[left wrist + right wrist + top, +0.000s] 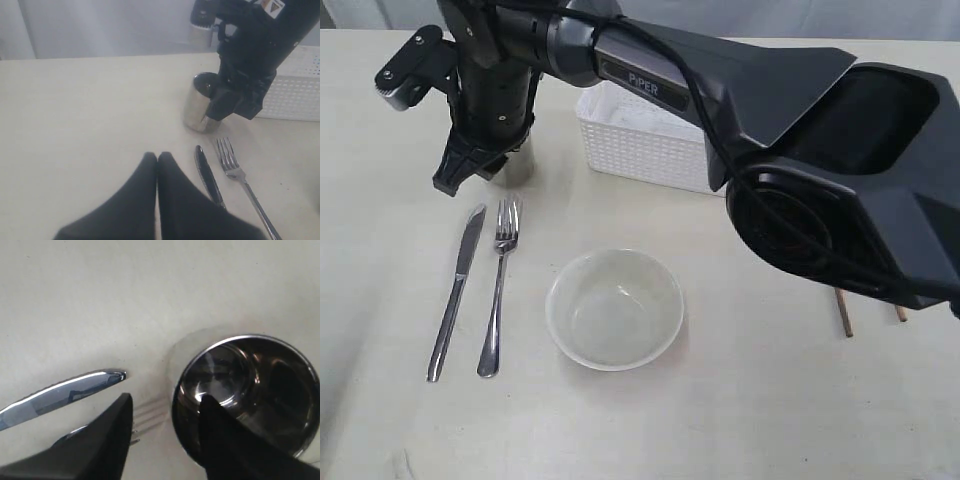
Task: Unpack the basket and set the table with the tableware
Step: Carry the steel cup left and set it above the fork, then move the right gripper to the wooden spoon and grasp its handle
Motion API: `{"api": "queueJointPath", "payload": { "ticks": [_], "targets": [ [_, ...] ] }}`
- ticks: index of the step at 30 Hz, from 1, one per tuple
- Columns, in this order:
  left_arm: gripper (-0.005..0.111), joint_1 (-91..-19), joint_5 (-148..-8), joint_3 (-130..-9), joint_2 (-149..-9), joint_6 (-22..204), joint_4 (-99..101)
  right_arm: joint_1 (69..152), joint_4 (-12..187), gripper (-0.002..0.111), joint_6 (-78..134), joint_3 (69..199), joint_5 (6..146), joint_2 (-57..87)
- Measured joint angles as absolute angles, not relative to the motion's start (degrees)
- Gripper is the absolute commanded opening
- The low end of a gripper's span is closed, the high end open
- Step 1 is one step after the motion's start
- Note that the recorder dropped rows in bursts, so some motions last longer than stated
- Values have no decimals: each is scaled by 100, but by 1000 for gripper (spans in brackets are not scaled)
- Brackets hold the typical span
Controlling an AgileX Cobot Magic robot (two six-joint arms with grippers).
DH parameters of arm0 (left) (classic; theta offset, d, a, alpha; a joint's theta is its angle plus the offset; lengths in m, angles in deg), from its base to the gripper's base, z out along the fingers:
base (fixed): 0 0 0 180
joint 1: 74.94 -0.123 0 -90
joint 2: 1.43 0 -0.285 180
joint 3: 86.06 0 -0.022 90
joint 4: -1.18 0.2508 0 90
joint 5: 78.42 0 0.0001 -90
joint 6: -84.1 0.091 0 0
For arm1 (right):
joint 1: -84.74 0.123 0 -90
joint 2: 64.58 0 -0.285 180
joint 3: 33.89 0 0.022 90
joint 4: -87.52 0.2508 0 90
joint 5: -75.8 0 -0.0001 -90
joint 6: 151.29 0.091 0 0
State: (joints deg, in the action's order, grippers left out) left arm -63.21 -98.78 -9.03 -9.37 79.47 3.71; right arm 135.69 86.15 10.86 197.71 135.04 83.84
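Note:
The steel cup (519, 166) stands upright on the table (740, 400), above the steel knife (456, 292) and fork (497, 290). My right gripper (485, 172) reaches across to it and is open: both fingers are outside the cup (245, 390). The white bowl (614, 308) sits right of the fork. The white basket (638, 140) is behind it. Two chopstick ends (843, 315) show under the right arm. My left gripper (157, 158) is shut and empty, well above the table. Spoon and plate are out of view.
The right arm's dark body (800, 150) crosses the back of the scene and hides part of the basket and the right side of the table. In the left wrist view the cup (200, 106), the fork (239, 172) and the basket (295, 95) lie ahead.

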Motion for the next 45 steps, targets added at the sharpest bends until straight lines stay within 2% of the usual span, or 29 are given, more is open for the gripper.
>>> {"api": "queueJointPath", "payload": {
  "ticks": [10,12,14,20,27,34,41,45],
  "targets": [
    [0,-6321,-9878,-903,-937,7947,371,13469,8062,40,1338,19771,13120,8097],
    [0,-6321,-9878,-903,-937,7947,371,13432,8077,23,1388,19771,13270,7836],
    [0,-6321,-9878,-903,-937,7947,371,13405,8306,-1,1392,19771,13554,7443],
    [0,-6321,-9878,-903,-937,7947,371,13176,9109,0,1271,19771,13981,6433],
    [0,-6321,-9878,-903,-937,7947,371,12392,9476,0,1271,19743,14456,5576],
    [0,-6321,-9878,-903,-937,7947,371,11400,9574,0,1271,18761,14448,4512],
    [0,-6321,-9878,-903,-937,7947,371,10009,9584,0,1316,16949,13039,3527],
    [0,-6321,-9878,-903,-937,7947,371,9210,9759,0,1710,16045,12069,3472]
  ]
}}
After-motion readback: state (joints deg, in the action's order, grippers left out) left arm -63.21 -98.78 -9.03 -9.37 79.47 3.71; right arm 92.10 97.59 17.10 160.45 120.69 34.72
